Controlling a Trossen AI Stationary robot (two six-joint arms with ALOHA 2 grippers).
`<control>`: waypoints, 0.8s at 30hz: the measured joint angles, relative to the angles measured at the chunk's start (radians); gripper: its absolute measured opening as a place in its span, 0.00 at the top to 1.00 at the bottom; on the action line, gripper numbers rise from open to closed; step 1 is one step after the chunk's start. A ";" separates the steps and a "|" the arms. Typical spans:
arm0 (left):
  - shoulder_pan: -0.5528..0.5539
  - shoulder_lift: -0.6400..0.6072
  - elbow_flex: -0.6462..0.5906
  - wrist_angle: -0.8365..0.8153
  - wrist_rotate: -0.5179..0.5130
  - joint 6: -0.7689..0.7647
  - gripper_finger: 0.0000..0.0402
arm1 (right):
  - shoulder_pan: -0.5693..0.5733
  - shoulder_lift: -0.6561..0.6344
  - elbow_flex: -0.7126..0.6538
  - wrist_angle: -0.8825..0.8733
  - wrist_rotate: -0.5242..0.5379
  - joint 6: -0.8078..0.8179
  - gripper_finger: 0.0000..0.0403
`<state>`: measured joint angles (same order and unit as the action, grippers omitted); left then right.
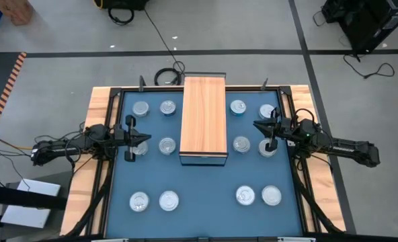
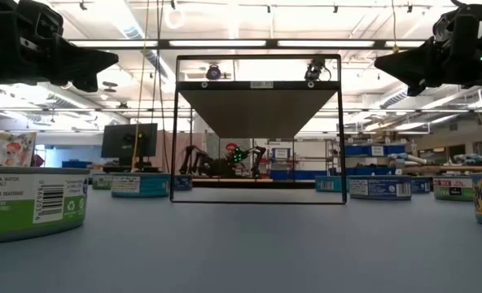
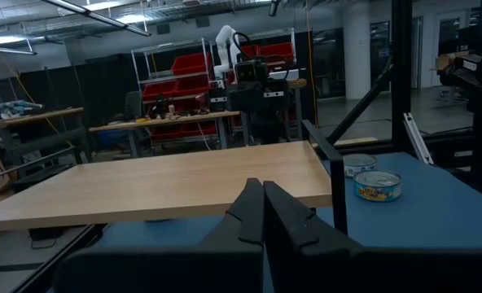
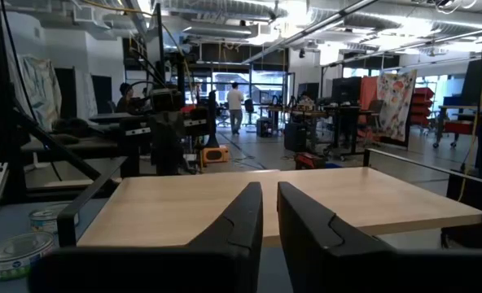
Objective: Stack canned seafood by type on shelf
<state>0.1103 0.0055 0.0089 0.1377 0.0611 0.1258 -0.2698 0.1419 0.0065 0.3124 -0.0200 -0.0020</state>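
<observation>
Tins [image 1: 168, 145] dot blue mat [image 1: 206, 195] around bare wooden shelf [image 1: 203, 115].

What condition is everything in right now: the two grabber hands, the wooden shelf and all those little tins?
Left gripper: fingers shut, holding nothing, raised at the mat's left side.
Right gripper: fingers nearly closed with a thin gap, holding nothing, raised at the mat's right side.
Shelf: wooden top bare, no tins on it.
Tins: twelve, all lying flat on the blue mat, none stacked.
</observation>
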 joint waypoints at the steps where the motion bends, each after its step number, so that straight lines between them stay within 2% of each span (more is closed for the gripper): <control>1: 0.000 0.000 0.000 0.000 0.000 0.000 0.99 | 0.000 0.000 0.000 0.000 0.000 0.000 0.87; 8: 0.000 0.000 0.000 0.000 0.000 0.000 0.99 | 0.000 0.000 0.000 0.001 0.000 0.000 0.87; 12: 0.000 0.000 0.000 0.000 0.000 0.000 0.99 | -0.001 0.000 0.000 0.017 0.053 0.001 0.87; 18: 0.000 0.000 0.000 0.000 0.000 -0.028 0.99 | -0.001 0.000 0.000 0.018 0.055 0.005 0.87; 24: 0.000 0.000 0.000 -0.001 0.000 -0.028 0.99 | -0.001 0.001 0.000 0.152 0.078 -0.007 0.87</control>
<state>0.1101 0.0055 0.0089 0.1364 0.0612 0.0977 -0.2710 0.1429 0.0063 0.4640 0.0581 -0.0094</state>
